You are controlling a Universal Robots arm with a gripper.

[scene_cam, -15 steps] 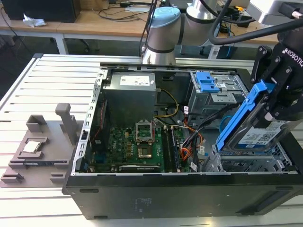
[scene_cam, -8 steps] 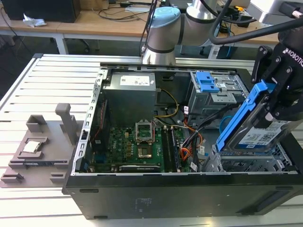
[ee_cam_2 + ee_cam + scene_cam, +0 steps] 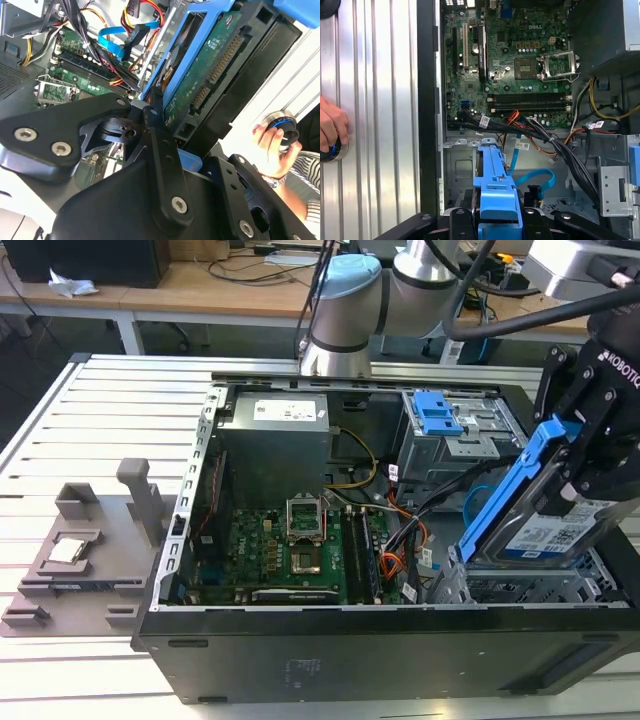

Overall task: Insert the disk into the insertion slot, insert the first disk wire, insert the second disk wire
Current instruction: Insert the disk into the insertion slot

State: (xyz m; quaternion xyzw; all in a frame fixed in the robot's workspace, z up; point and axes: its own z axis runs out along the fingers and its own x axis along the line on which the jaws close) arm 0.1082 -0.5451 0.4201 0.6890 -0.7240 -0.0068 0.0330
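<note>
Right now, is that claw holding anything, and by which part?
Yes. The claw grips the disk by the handle end of its blue caddy, holding it tilted over the open computer case.

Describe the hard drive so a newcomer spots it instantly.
In the open black computer case, look to the exterior view's right end. There the black gripper holds a tilted grey metal hard drive in a bright blue caddy. The bare blue bracket behind holds no drive.

You get bright, even light with soft shadows. In the first wrist view the desk [image 3: 380, 100] glares white; in the second wrist view it burns out beyond the disk [image 3: 205, 75], where a hand [image 3: 267, 147] blurs. The case [image 3: 330, 660] front lies dark.
</note>
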